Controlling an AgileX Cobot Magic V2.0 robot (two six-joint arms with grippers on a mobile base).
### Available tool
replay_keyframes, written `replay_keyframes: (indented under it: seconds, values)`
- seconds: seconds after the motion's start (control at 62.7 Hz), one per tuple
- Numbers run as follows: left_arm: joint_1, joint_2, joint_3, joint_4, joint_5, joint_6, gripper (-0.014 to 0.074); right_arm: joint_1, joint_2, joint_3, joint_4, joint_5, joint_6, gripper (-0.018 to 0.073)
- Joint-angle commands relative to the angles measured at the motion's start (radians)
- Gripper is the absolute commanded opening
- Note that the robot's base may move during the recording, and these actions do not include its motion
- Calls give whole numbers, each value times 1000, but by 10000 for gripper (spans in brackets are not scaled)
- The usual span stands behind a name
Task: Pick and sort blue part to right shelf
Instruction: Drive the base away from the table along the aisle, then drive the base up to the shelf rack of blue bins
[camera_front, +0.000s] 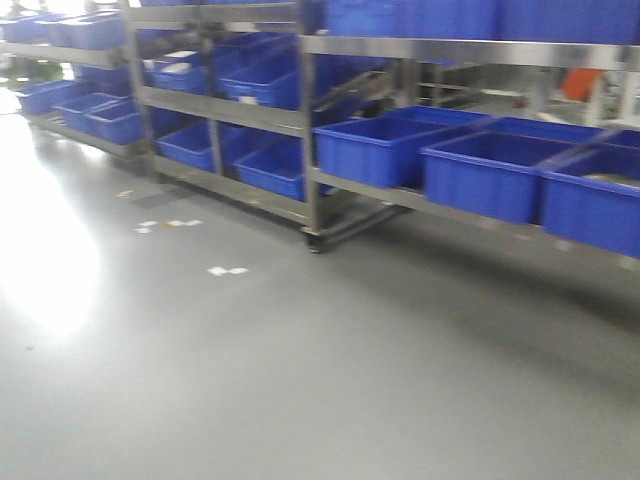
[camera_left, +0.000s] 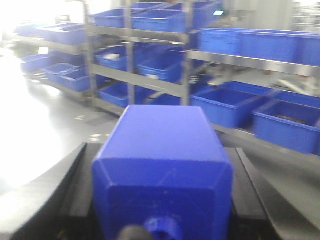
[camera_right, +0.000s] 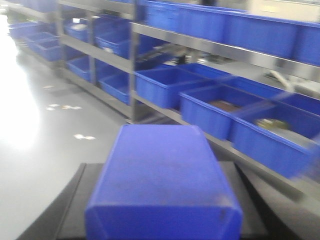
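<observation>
In the right wrist view my right gripper (camera_right: 159, 164) is shut on the blue part (camera_right: 162, 170), a long blue block lying between the black fingers (camera_right: 75, 200). Its near end is cut off by the frame, so no cap shows. My left gripper (camera_left: 161, 147) is shut on a shorter, squatter blue block (camera_left: 162, 150) with a small round nub (camera_left: 162, 231) facing the camera. The right shelf (camera_front: 470, 50), a steel rack holding large blue bins (camera_front: 490, 175), stands ahead to the right. Neither gripper shows in the front view.
A second steel rack (camera_front: 215, 115) with blue bins stands at left centre, and more bins (camera_front: 95, 115) sit further left. The grey floor (camera_front: 300, 360) carries scraps of white tape (camera_front: 227, 270) and glare at the left. The views are motion-blurred.
</observation>
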Motion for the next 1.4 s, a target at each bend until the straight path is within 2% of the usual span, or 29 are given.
replay_keyframes:
  seconds: [0.0,1.388]
  values:
    - [0,11,-32,-1,-86,-7,335,-5,8,-30,-9,-95,-11,455]
    - [0,11,-32,-1,-86,-7,335,-5,8,-30,-9,-95,-11,455]
